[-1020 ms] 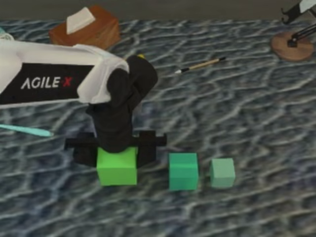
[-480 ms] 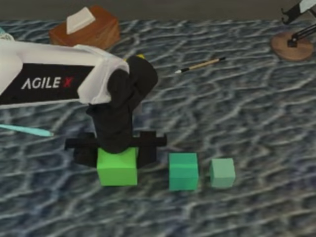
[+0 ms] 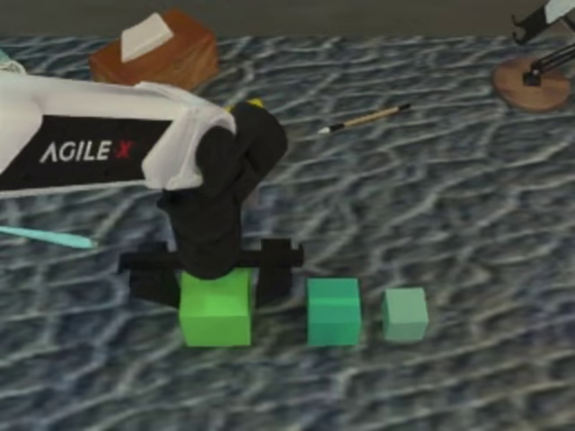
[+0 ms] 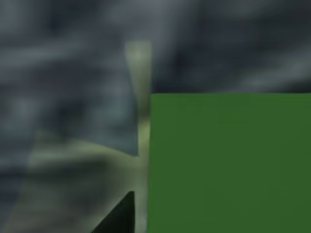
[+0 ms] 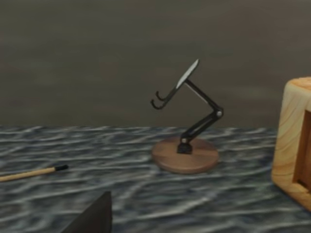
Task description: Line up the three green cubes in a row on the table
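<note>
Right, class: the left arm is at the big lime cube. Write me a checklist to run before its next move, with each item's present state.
1. Left gripper fingers clear of the large lime-green cube: ok, they stand open on either side.
2. Lime cube level with the emerald cube and mint cube: ok, all three form a row.
3. Gaps between cubes: ok, none touch.
4. Lime cube resting flat on the table: cannot tell.
5. Right arm out of the way: ok; its wrist view shows the phone stand.
</note>
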Controlling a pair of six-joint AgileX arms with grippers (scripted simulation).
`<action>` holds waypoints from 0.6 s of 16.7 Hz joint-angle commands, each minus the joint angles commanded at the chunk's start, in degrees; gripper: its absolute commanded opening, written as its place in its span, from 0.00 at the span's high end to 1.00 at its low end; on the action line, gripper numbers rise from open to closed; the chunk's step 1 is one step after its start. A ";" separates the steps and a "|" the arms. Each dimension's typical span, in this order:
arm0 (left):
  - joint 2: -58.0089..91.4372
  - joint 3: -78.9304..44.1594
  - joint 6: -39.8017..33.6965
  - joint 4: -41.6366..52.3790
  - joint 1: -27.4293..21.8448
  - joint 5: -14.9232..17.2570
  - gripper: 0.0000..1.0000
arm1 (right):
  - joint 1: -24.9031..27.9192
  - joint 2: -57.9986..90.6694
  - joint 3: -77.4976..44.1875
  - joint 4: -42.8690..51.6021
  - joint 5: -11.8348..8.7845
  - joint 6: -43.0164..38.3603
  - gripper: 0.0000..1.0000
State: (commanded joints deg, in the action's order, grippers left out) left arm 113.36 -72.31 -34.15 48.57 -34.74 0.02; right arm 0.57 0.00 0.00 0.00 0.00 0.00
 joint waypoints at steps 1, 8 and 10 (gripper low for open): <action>0.00 0.00 0.00 0.00 0.00 0.00 0.00 | 0.00 0.00 0.00 0.00 0.00 0.00 0.00; -0.04 -0.01 0.00 0.01 0.09 0.00 0.00 | 0.00 0.00 0.00 0.00 0.00 0.00 0.00; -0.33 -0.89 0.00 1.00 0.08 -0.04 0.00 | 0.00 0.00 0.00 0.00 0.00 0.00 0.00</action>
State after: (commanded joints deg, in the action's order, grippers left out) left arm 113.04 -73.20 -34.16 49.57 -34.67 -0.01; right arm 0.57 0.00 0.00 0.00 0.00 0.00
